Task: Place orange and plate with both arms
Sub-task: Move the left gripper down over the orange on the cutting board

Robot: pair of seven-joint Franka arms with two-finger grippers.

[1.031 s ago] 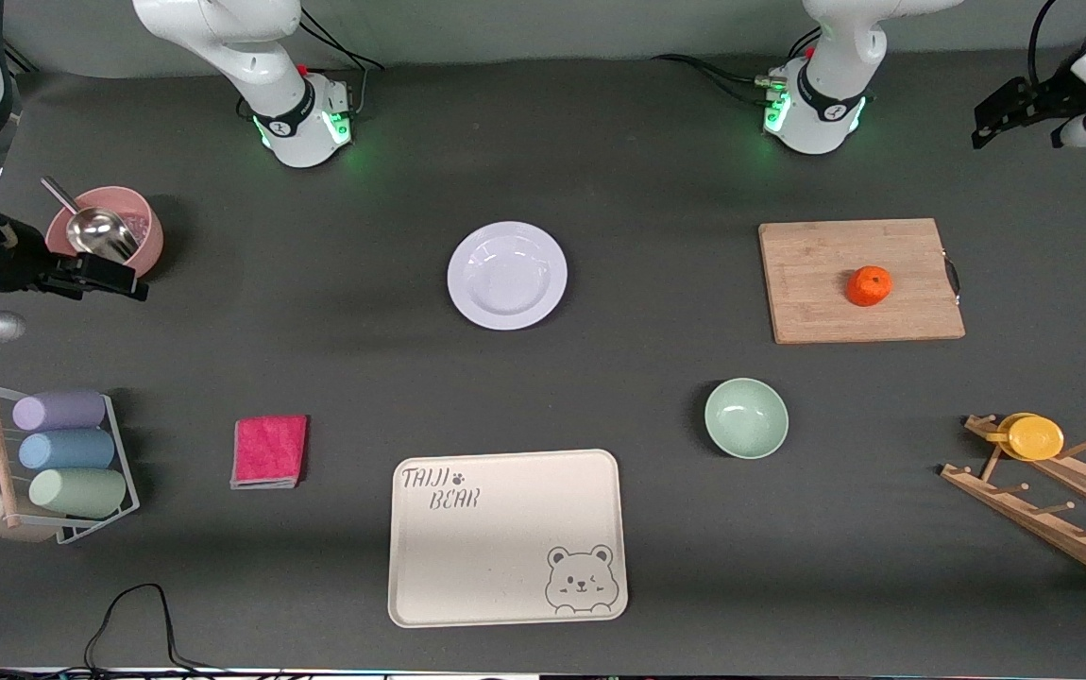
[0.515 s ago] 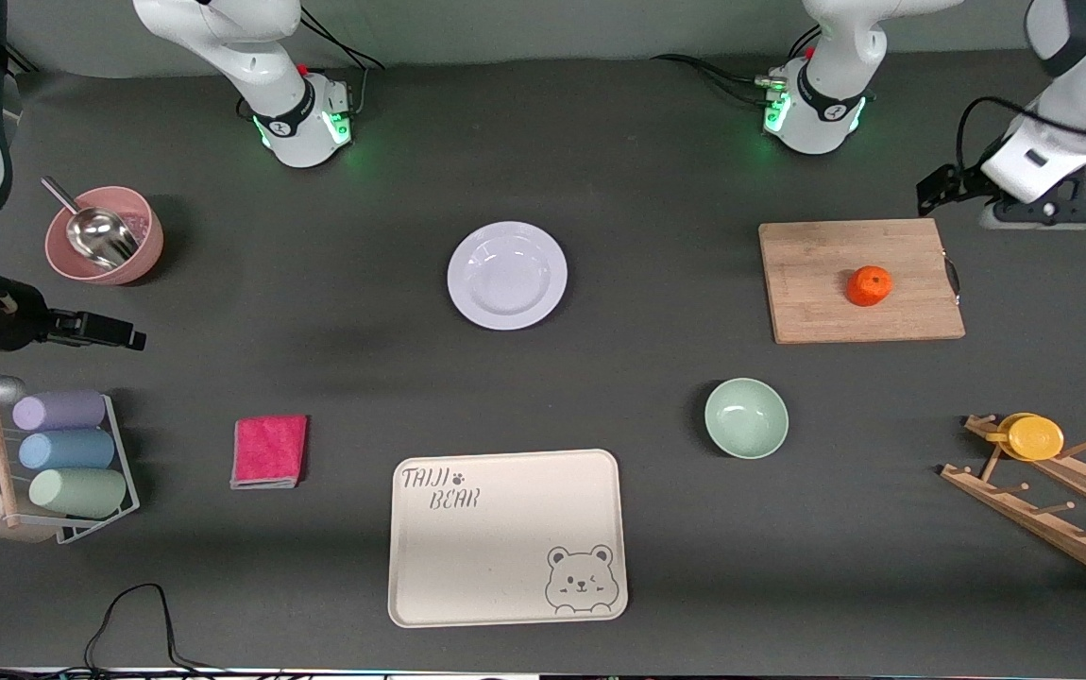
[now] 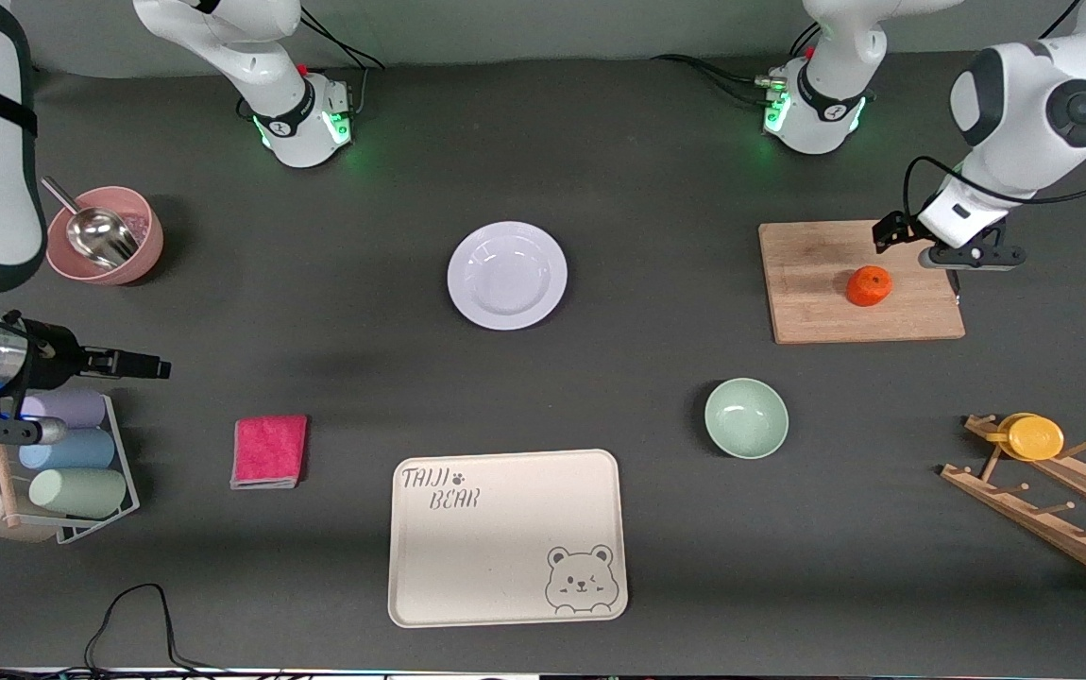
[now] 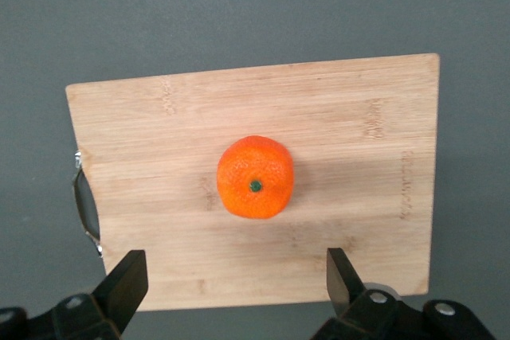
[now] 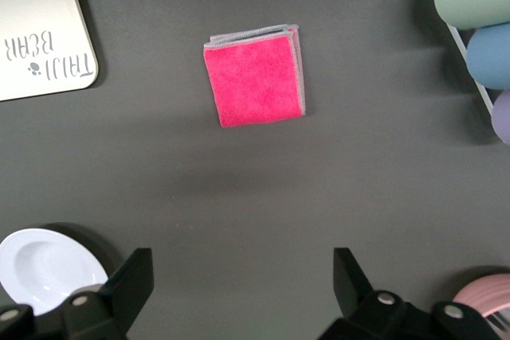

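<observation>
Left gripper [image 4: 231, 288]: we see it over the cutting board [image 3: 817, 302], jaws spread wide, gripping nothing.
Right gripper [image 5: 243, 292]: over bare table [image 3: 364, 378] near the cup rack [image 3: 80, 491], jaws released and empty.
Orange [image 3: 869, 286]: we find it resting on the cutting board.
Plate [image 3: 507, 275]: empty, mid-table.
Pink bowl [image 3: 142, 250]: holds a metal scoop [image 3: 94, 231].
Green bowl [image 3: 746, 418]: empty.

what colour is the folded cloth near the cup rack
Bright pink square folded cloth with a grey edge; right wrist view shows it best.
</observation>
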